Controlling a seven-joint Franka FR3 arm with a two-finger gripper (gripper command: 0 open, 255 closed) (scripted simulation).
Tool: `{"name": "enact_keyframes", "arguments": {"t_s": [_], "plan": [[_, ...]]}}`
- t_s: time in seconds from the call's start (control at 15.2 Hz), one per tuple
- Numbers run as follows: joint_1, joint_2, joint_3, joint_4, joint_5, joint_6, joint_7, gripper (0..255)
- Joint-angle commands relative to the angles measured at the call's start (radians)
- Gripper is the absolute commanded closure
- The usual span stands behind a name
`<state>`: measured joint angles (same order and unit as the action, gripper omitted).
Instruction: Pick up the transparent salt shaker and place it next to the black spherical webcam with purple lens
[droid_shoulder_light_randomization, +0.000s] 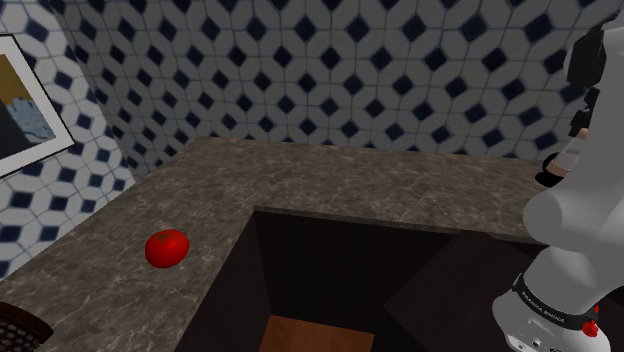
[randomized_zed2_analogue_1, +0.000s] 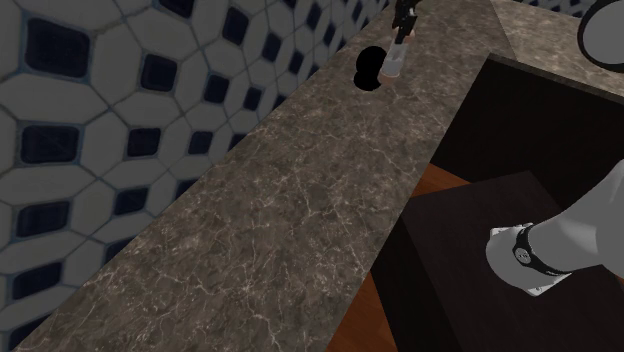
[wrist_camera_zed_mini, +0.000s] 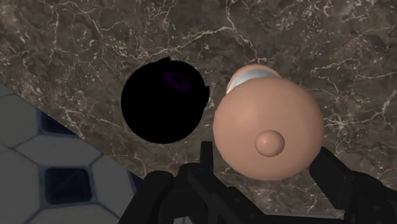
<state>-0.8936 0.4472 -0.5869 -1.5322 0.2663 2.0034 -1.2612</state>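
Observation:
The salt shaker (wrist_camera_zed_mini: 267, 130) has a clear body and a wide tan domed cap. It stands on the dark marble counter (wrist_camera_zed_mini: 95, 38), close beside the black spherical webcam (wrist_camera_zed_mini: 164, 102) with its purple lens. My gripper (wrist_camera_zed_mini: 264, 153) comes down on it from above, one black finger (wrist_camera_zed_mini: 207, 159) against each side of the cap, shut on it. In the second exterior view the gripper (randomized_zed2_analogue_1: 402, 32) sits over the shaker (randomized_zed2_analogue_1: 393, 62), and the webcam (randomized_zed2_analogue_1: 367, 68) is just beside it, towards the tiled wall.
A red tomato (droid_shoulder_light_randomization: 167, 247) lies on the counter at the shoulder view's left. The L-shaped counter wraps a deep dark recess (droid_shoulder_light_randomization: 350, 280). A blue-and-white tiled wall (droid_shoulder_light_randomization: 330, 70) backs the counter, and a framed picture (droid_shoulder_light_randomization: 25, 110) hangs at the left.

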Motion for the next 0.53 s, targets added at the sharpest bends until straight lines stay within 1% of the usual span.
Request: {"name": "enact_keyframes", "arguments": {"t_s": [0.0, 0.46], "plan": [[0.002, 0.001, 0.001, -0.024, 0.003, 0.025, -0.003, 255], [0.000, 0.029, 0.013, -0.079, 0.024, 0.104, -0.018, 255]]}}
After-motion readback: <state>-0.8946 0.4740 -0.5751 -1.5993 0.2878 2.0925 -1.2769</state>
